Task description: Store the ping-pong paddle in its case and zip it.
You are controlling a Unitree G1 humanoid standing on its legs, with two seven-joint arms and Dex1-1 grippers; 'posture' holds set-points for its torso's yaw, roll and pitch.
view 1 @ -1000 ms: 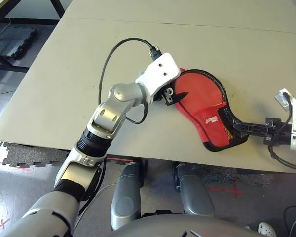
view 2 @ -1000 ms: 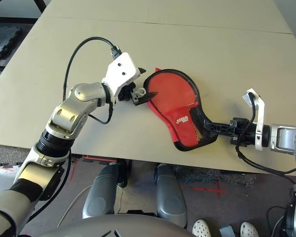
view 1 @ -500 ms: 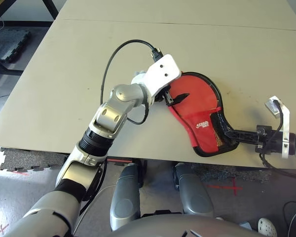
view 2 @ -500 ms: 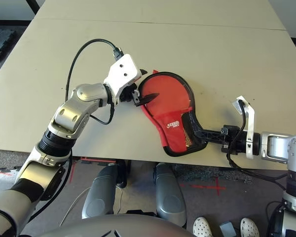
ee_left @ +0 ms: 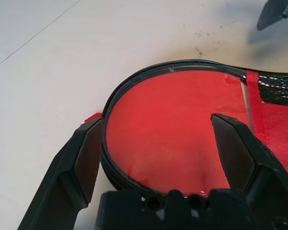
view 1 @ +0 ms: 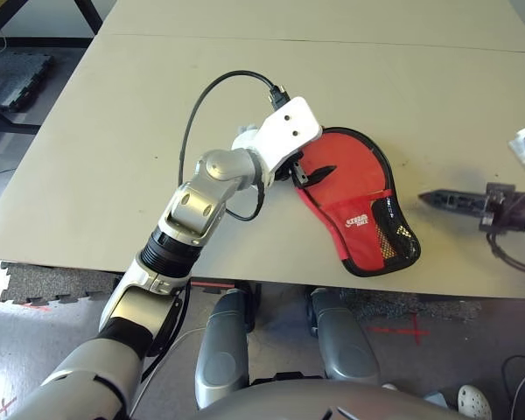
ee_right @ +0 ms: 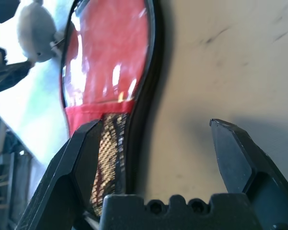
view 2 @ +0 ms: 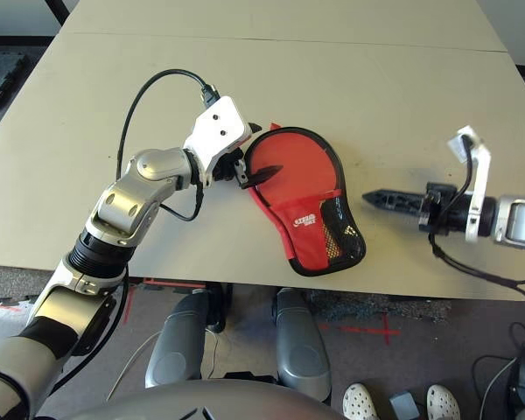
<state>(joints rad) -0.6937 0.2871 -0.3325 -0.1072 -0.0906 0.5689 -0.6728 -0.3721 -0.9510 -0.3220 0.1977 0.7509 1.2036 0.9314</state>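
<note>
The red case [view 1: 346, 179] lies flat on the table, its zipper edge closed all round as far as I can see. Its round end points at my left gripper [ee_left: 158, 122] and its mesh-pocket end [view 2: 337, 241] lies near the table's front edge. My left gripper is open, one finger [ee_left: 86, 158] beside the rim and the other [ee_left: 235, 148] over the red face. My right gripper [view 2: 374, 198] hovers open, a short way to the right of the case and apart from it; its fingers [ee_right: 84, 153] hold nothing. The ping-pong paddle is hidden.
A white fluffy ball [ee_right: 36, 31] sits by the case's round end, close to my left gripper. The tan table [view 1: 114, 131] stretches far back and left. Its front edge runs just below the case, with floor and mats beyond.
My right gripper has opened, let go of the case's narrow end and drawn back to the right. The left arm has stayed at the round end.
</note>
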